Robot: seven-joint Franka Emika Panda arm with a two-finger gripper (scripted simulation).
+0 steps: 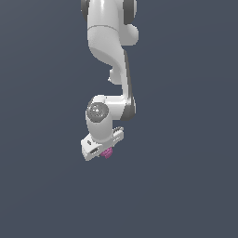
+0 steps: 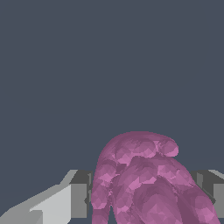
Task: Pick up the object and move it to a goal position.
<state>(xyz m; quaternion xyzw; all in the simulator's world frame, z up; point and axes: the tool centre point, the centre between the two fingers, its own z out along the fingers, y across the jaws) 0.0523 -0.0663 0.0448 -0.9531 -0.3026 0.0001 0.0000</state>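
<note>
The object point(image 2: 144, 179) is a magenta-pink, bumpy blob that fills the space between my two fingers point(image 2: 78, 199) in the wrist view, touching both. My gripper point(image 2: 146, 197) is shut on it. In the exterior view the white arm reaches down the middle of the frame, and the object point(image 1: 108, 153) shows only as a small pink lump peeking out under the gripper point(image 1: 103, 149). Most of the object is hidden there by the white hand.
Only a flat, dark blue-grey surface point(image 1: 186, 176) surrounds the arm in both views. No other objects, containers or edges show, and no goal marker is in view.
</note>
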